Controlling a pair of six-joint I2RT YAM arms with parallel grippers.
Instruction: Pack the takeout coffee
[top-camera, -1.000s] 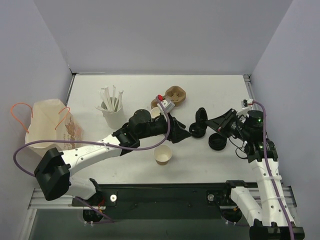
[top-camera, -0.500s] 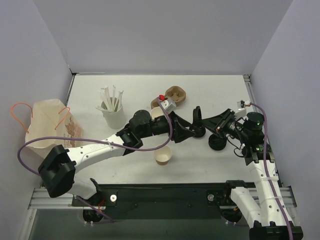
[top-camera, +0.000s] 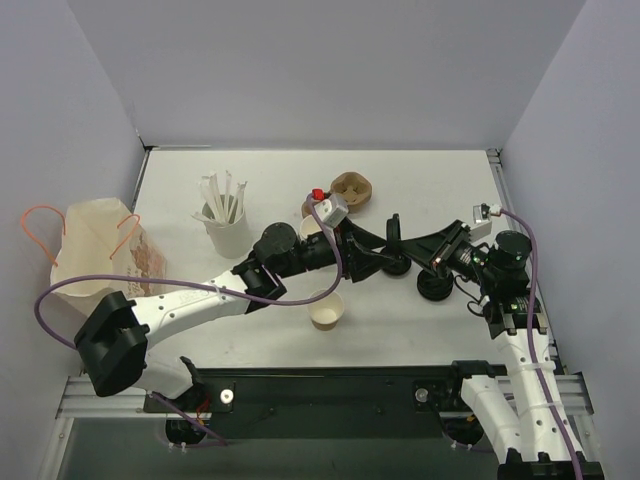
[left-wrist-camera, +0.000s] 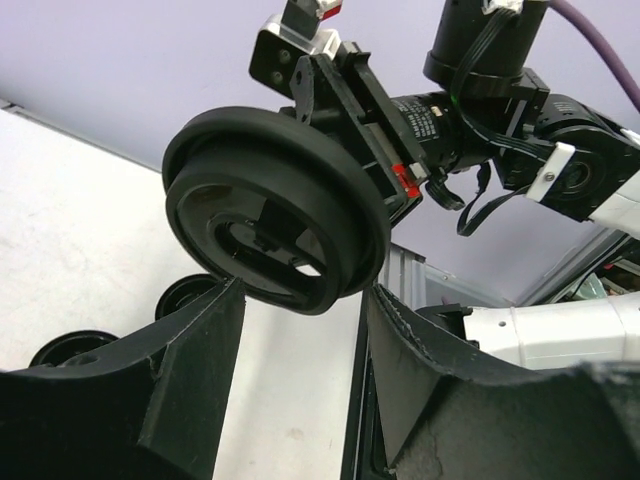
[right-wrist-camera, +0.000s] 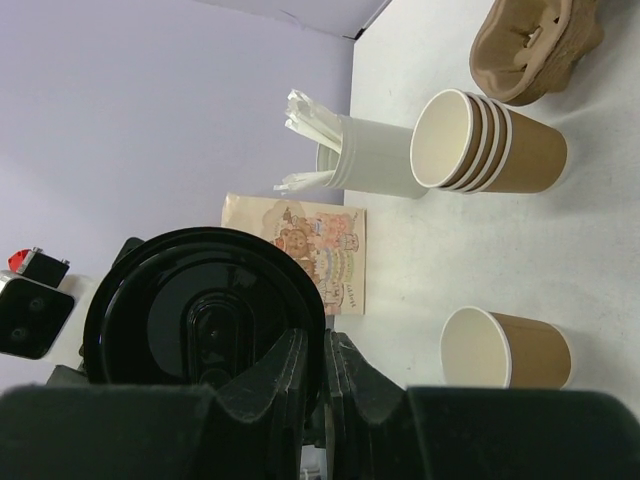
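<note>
The single tan cup stands open and upright on the table near the front; it also shows in the right wrist view. My right gripper is shut on the rim of a black lid and holds it on edge above the table, seen as a big disc in the right wrist view. My left gripper is open right beside the lid. In the left wrist view the lid hangs just above the gap between my open left fingers, its lower edge between their tips.
A nested stack of tan cups lies behind my left arm. A pulp cup carrier sits at the back. A white cup of sticks stands left of centre. A paper bag is at the far left. Loose black lids lie under my right gripper.
My right gripper has carried the lid leftward and lifted it on edge. My left gripper has moved right to meet it. The single cup has not moved.
</note>
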